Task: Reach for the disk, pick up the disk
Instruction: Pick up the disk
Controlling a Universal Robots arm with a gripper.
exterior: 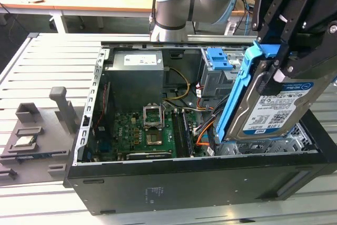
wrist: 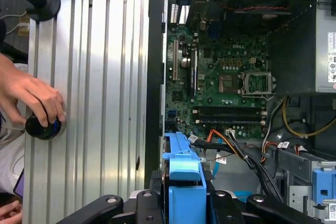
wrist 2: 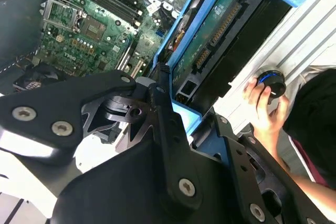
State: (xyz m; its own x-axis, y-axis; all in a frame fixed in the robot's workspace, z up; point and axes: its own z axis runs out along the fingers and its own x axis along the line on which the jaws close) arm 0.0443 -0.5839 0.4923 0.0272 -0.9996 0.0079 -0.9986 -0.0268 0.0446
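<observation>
A slatted metal table (exterior: pixel 47 61) carries an open computer case (exterior: pixel 158 193) and grey fixtures (exterior: pixel 37 130)

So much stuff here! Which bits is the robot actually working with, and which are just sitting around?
In use:
disk, lifted above the computer case
gripper, shut on it

Lying about:
circuit board
grey holders
small chip
person's hand on a knob

Matt silver metal disk (exterior: pixel 274 110) with glossy blue plastic frame (exterior: pixel 235 94)

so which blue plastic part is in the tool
The blue frame around the disk, lifted above the case in the tool; the blue latch plate sits inside the case.
</observation>
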